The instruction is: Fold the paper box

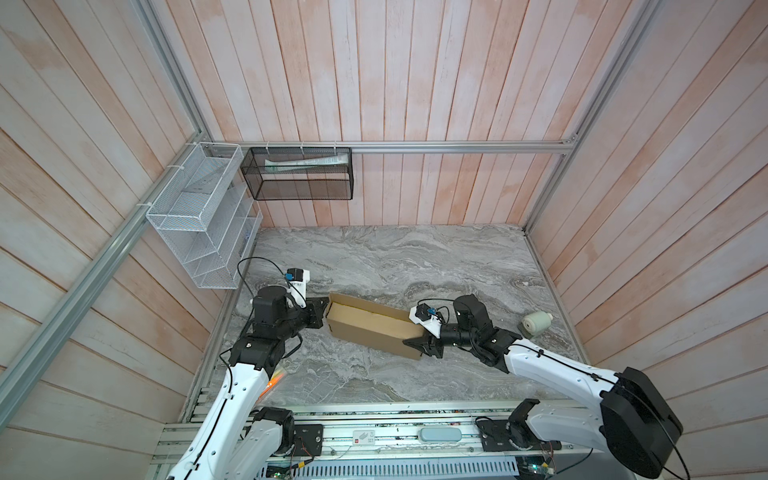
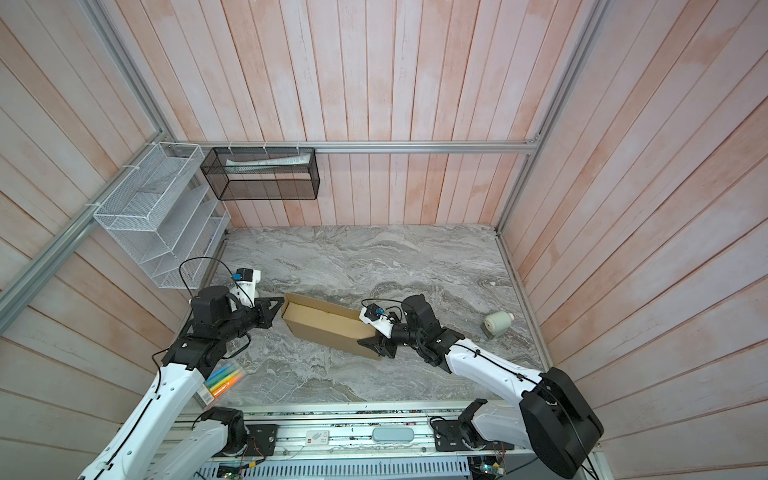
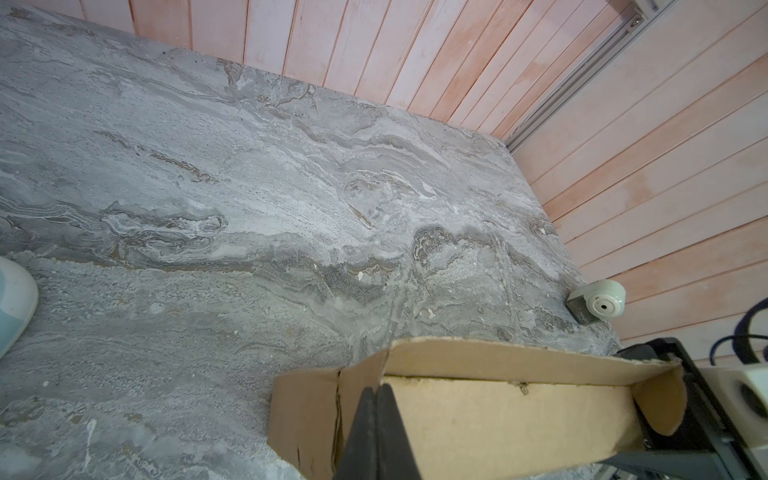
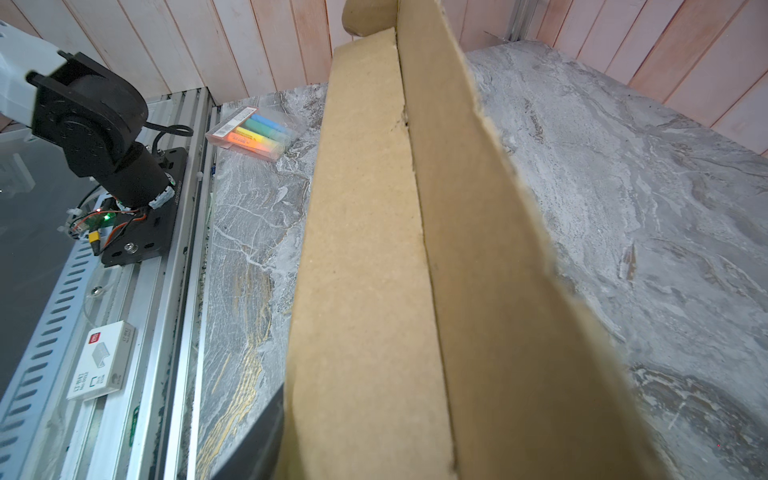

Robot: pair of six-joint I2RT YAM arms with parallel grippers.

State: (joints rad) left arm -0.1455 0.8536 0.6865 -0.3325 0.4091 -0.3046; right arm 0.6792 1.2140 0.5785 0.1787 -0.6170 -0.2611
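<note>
Cardboard of the paper box (image 4: 365,249) fills the right wrist view, hiding all but one dark finger (image 4: 257,436) of the right gripper (image 1: 417,340), so its grip cannot be judged. On the marble table (image 1: 415,257), at the box's other end, the left gripper (image 3: 376,392) is closed; whether it pinches cardboard is unclear.

The left arm comes in low from the left with its wrist level. The left hand (image 1: 324,311) points toward the middle, its fingers (image 3: 395,428) pressed flat together. The right arm stretches in from the right with its elbow bent and its wrist rolled sideways. The right hand (image 1: 417,344) straddles a wall of the paper box (image 1: 370,322) and clamps it, with one finger (image 4: 257,436) against the cardboard's outer face.
</note>
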